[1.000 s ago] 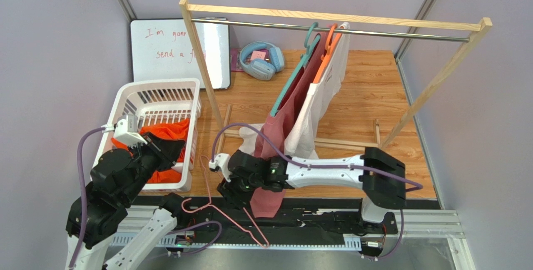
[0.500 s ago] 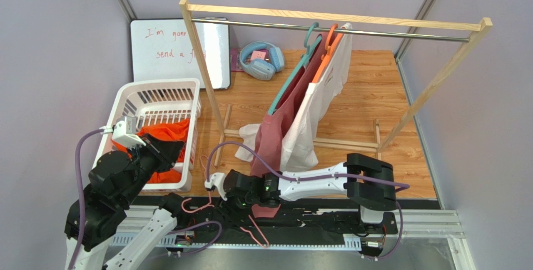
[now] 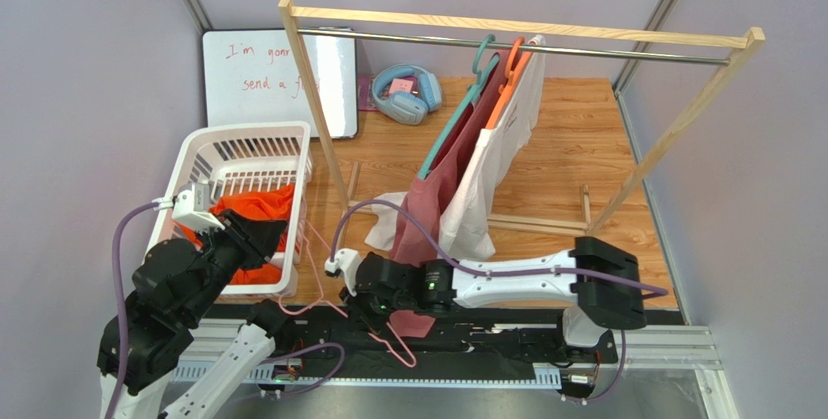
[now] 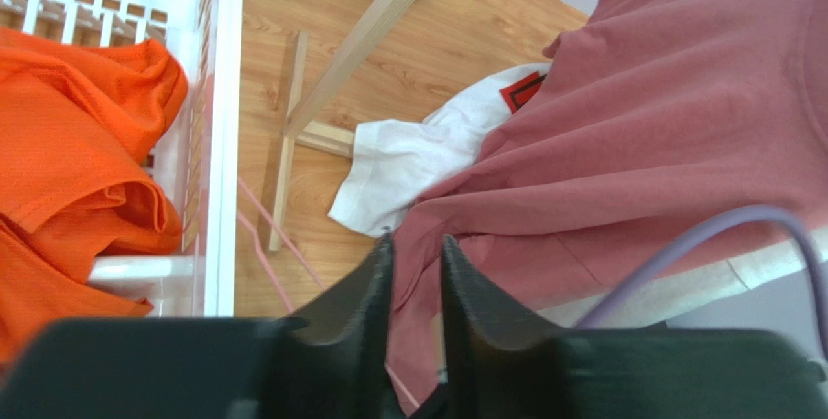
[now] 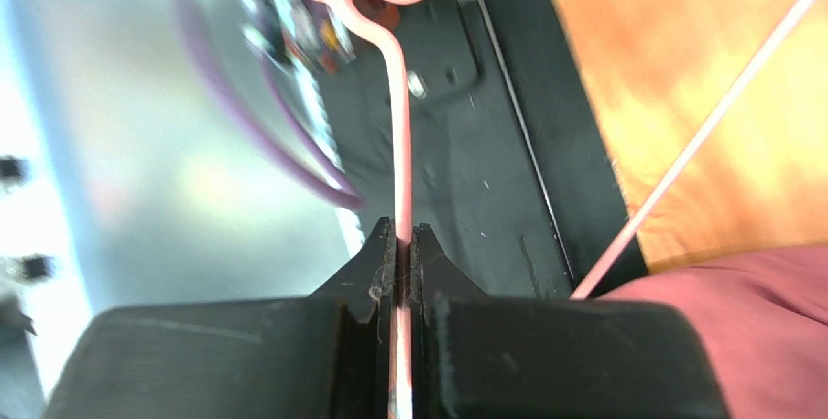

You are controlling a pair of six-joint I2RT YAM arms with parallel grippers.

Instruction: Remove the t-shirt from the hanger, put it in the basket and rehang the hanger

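A thin pink wire hanger (image 5: 400, 99) carries no garment, and my right gripper (image 5: 402, 235) is shut on its wire, low by the table's near edge (image 3: 362, 305). An orange t-shirt (image 3: 255, 208) lies crumpled in the white basket (image 3: 243, 133). Above the basket's near right corner, my left gripper (image 3: 267, 240) has its jaws a narrow gap apart (image 4: 416, 240) with nothing between them. A dull red t-shirt (image 3: 457, 157) hangs on a teal hanger from the rail. Beside it a white t-shirt (image 3: 496, 157) hangs on an orange hanger.
A wooden rack (image 3: 505, 26) with a metal rail spans the table, its left post just right of the basket. A whiteboard (image 3: 262, 75) and blue headphones (image 3: 406, 92) sit at the back. The red shirt's hem hangs behind my right arm.
My right gripper has shut on the pink hanger's wire, and one end of the hanger has swung up towards the basket. My left gripper's jaws have parted slightly.
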